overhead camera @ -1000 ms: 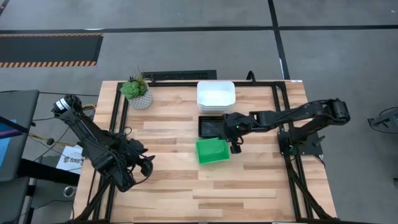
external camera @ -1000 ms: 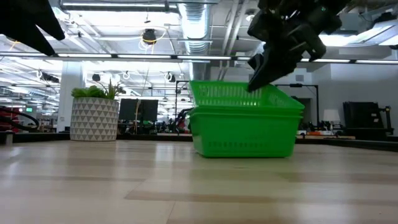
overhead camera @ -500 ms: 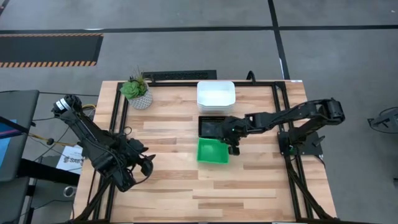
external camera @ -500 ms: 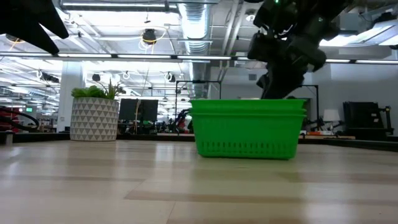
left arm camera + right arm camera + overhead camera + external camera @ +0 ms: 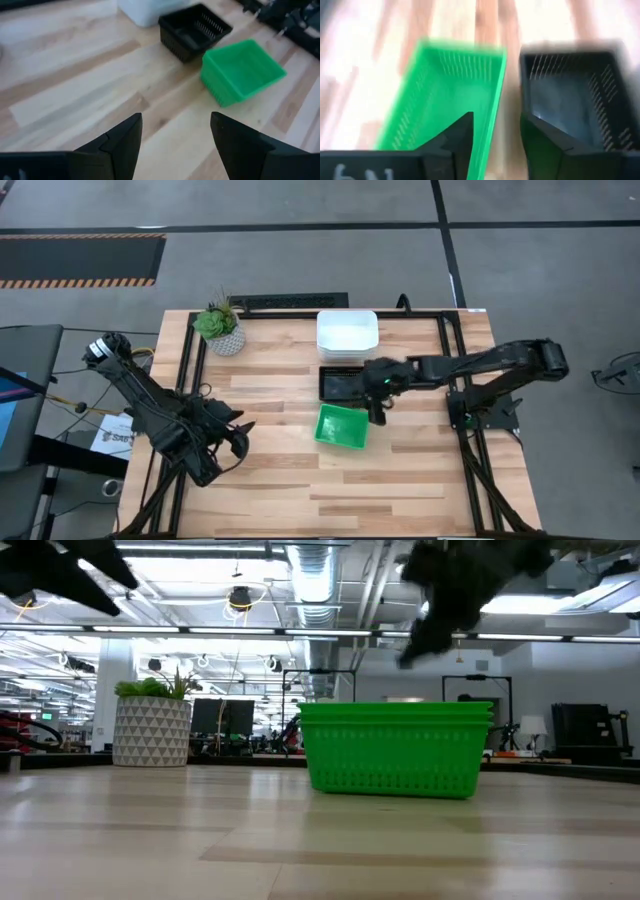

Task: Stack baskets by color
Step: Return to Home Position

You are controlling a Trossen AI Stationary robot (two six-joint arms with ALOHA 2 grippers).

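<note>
At counter [image 5: 280,405] middle, green baskets [image 5: 341,426] sitting nested, black baskets [image 5: 343,384] just beyond, white baskets [image 5: 347,332] farthest. We are hovering right hand [image 5: 377,412], released, above green-black gap; left hand [image 5: 242,439] waiting near-left, released. We are judging mesh light, springy: pinching one rim wall suits.

far baskets [image 5: 347,332] at back edge | middle baskets [image 5: 340,384] just before them | near baskets [image 5: 341,427] before those | plant [image 5: 220,328] back-left
</note>
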